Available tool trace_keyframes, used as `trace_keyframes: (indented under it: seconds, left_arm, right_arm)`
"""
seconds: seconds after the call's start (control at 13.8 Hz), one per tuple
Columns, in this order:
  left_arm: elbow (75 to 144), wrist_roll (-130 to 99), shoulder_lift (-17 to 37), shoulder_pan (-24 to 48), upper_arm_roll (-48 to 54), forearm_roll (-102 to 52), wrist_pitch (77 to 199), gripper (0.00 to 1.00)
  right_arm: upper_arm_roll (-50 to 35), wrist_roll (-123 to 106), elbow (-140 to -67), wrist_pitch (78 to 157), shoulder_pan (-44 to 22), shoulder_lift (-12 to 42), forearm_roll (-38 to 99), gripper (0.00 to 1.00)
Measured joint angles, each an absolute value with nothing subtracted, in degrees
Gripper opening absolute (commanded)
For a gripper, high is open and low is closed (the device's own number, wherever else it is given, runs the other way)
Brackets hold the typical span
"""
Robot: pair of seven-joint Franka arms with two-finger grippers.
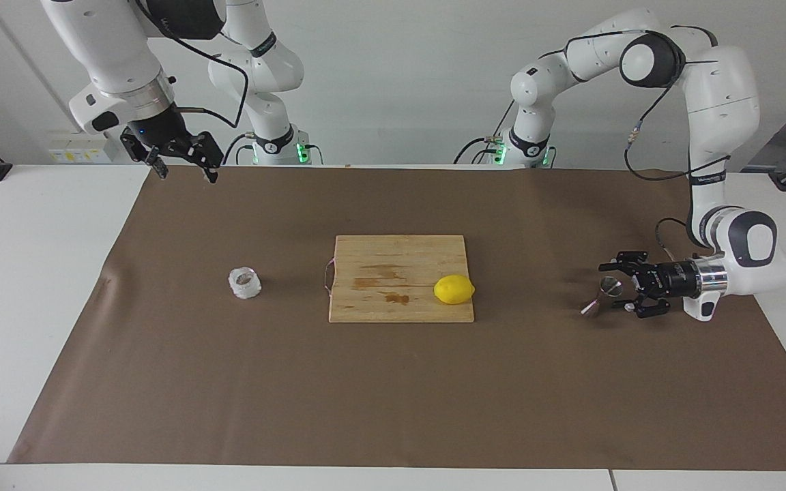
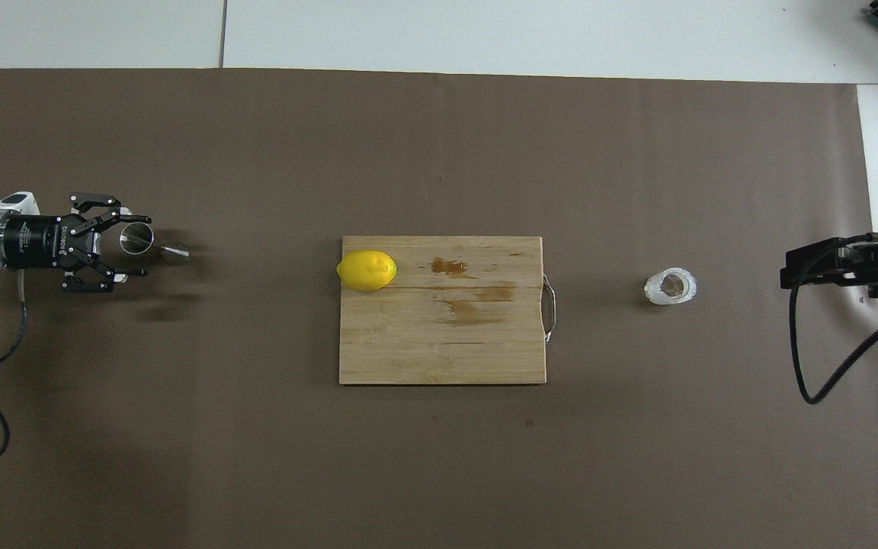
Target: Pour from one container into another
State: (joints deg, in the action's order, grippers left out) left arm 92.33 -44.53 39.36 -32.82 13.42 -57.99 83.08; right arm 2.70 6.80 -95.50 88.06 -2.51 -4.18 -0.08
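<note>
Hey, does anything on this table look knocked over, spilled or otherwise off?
Yes. The steel jigger stands upright at the left arm's end, but the cutting board carries darker stains near the lemon.

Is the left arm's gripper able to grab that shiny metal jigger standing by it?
Probably yes. The left gripper lies level at the jigger, its fingers either side of the jigger's wide cone.

Your colours on the table

You have a yellow lemon (image 1: 454,289) on a pale wooden board (image 1: 400,259) with darker stains, a whitish crinkled cup (image 1: 244,283), a shiny steel jigger (image 1: 601,294), all on brown paper (image 1: 393,382).
</note>
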Motion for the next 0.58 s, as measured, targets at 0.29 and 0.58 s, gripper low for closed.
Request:
trace_keyframes:
  seconds: [0.29, 0.58]
  left_arm:
    - [92.34, -43.85, 39.36, -32.82, 13.51, -57.98, 83.10, 0.12]
    - [92.36, -43.76, 39.36, -32.82, 13.67, -57.98, 83.08, 0.00]
  right_arm:
    - [2.70, 6.80, -95.50, 88.06, -2.51, -4.18, -0.08, 1.00]
    - [2.70, 6.80, -95.50, 88.06, -2.51, -4.18, -0.08, 1.00]
